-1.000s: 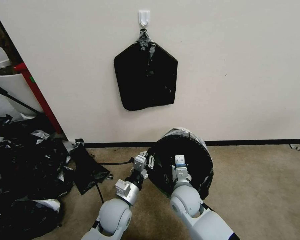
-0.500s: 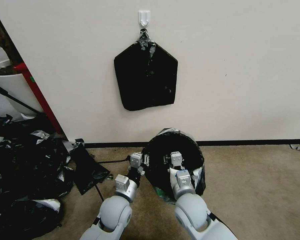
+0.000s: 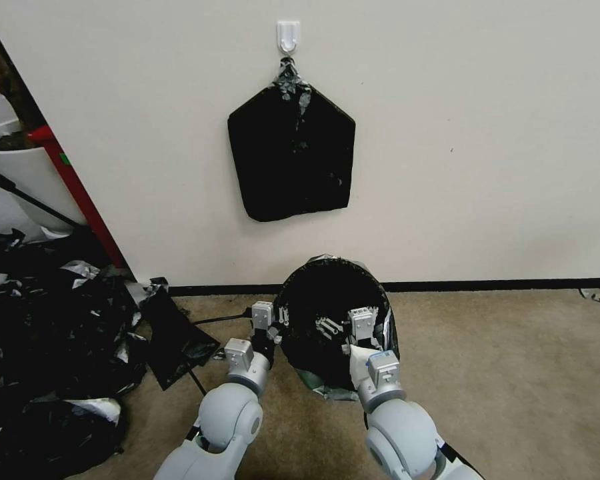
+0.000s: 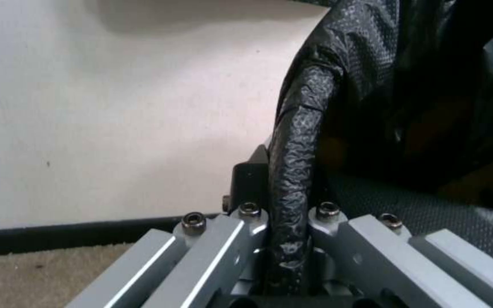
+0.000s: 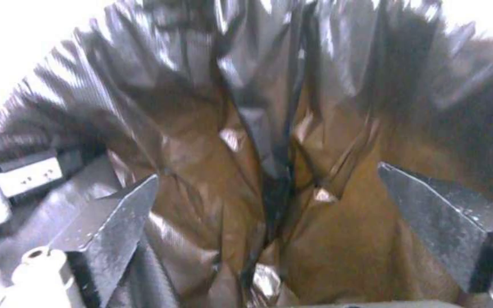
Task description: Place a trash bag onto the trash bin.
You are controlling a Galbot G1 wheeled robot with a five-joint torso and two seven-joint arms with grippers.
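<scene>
The thin, slippery trash bag (image 3: 330, 293) is pinched at its rolled edge by the left gripper (image 4: 288, 239); inside the bag, the right gripper (image 5: 269, 214) is spread wide.

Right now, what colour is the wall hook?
White: the wall hook shows best in the head view.

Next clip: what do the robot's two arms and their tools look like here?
Both arms have rounded, glossy grey-white shells and bulbous joints. Each wrist carries a small boxy silver-white camera block. The left tool has straight, bare aluminium fingers fixed with dark hex bolts. The right tool has a white body and speckled dark-grey, wedge-shaped fingers.
</scene>
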